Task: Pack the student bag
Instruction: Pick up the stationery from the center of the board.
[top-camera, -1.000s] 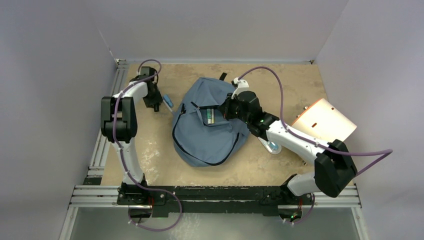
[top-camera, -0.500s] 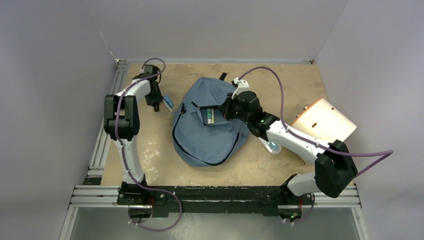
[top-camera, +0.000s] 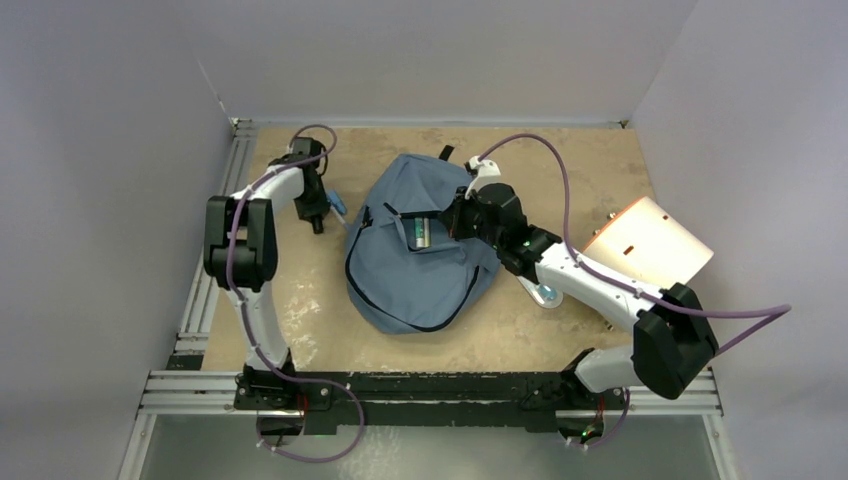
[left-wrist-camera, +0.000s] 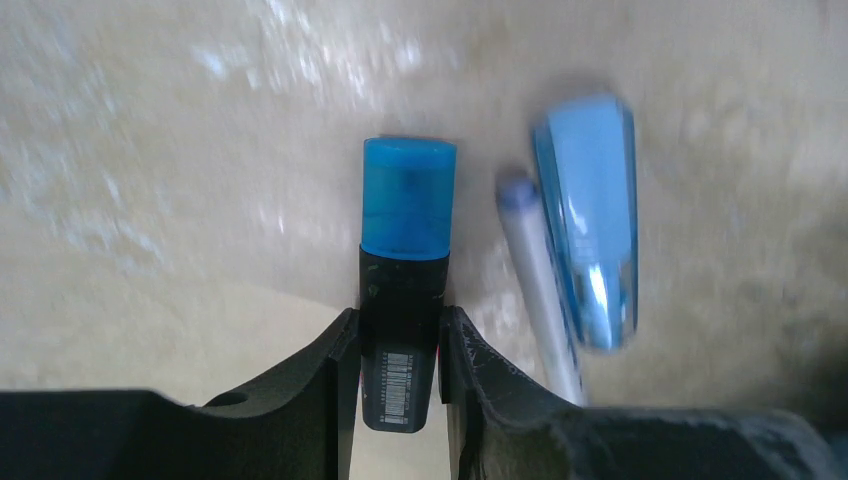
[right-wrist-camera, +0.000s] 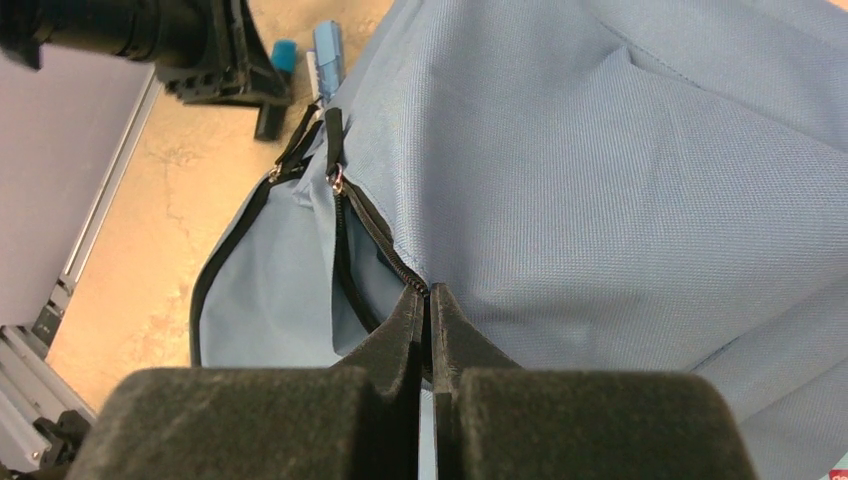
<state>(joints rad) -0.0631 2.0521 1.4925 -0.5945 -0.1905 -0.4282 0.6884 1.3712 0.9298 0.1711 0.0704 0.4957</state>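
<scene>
Marker (left-wrist-camera: 408, 200) duty on the left: the left gripper (left-wrist-camera: 400, 322) straddles its black barrel, jaws narrowed until they sit against both sides, blue cap pointing away, the marker held just over the table (left-wrist-camera: 200, 150). That reads as a pick for packing, though how firm the squeeze is cannot be told. Just beside it lie a pale pen (left-wrist-camera: 535, 270) and a shiny light-blue item (left-wrist-camera: 590, 230), likely next in line. Over to the bag (top-camera: 420, 285), slumped mid-table between the arms: the right gripper (right-wrist-camera: 428, 300) is fully closed, pinching the fabric at the zip (right-wrist-camera: 365, 220) edge, apparently lifting the lip so the opening gapes toward the left arm. Sensible teamwork, one holding the mouth, one feeding it. A beige folder (top-camera: 648, 243) waits well apart on the right. Writing? Only a white barcode label on the barrel, digits too small to read, and no brand shows.
</scene>
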